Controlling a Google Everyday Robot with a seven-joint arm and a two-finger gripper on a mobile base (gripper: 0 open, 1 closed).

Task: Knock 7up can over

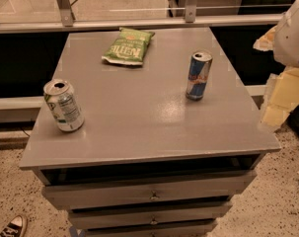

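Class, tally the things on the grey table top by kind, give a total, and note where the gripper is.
Soda cans: 2 (7up can, blue-and-silver can)
Chip bags: 1 (green chip bag)
Total: 3
The gripper is in view at the right edge, above the table.

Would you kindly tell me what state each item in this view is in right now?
7up can: standing upright, top opened, not yet knocked over.
blue can: standing upright, top opened.
chip bag: lying flat.
drawers: look shut.
pincer: open, in view at the right edge.
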